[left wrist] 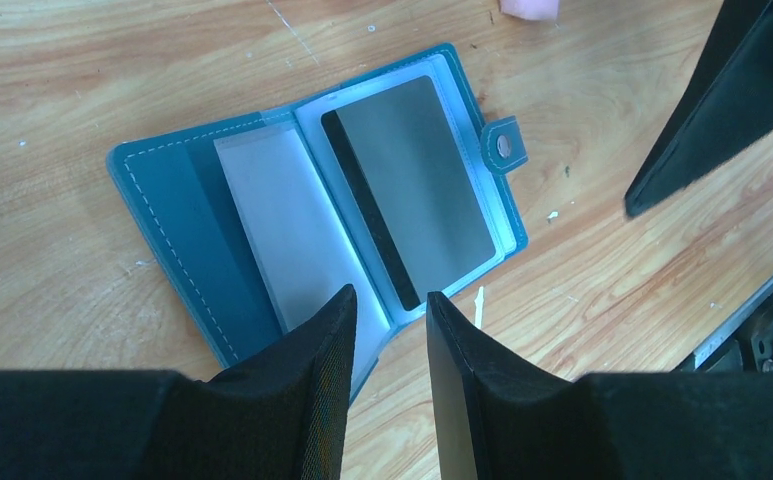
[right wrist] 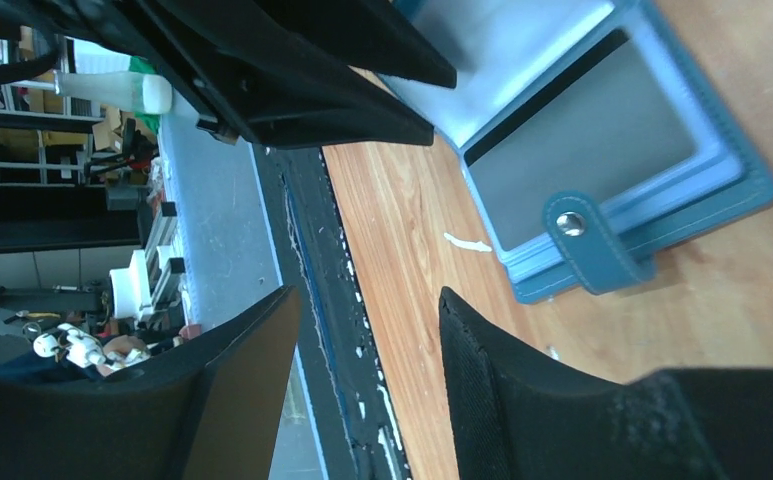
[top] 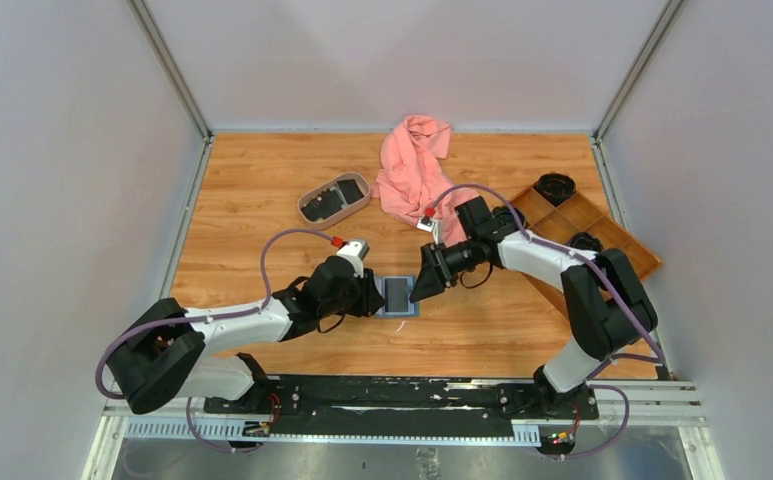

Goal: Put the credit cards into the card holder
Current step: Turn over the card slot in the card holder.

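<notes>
We see the card holder (top: pixel 400 295) lying open at mid-surface (top: pixel 262 200), a grey card (left wrist: pixel 417 190) in its clasp-side pocket. The left gripper (left wrist: pixel 390 305), at its nine o'clock, has jaws apart over its edge; the right gripper (right wrist: pixel 367 300), at two o'clock, has jaws apart, empty. Black cards (top: pixel 347 190) lie in the tray (top: pixel 304 203) at eleven o'clock.
</notes>
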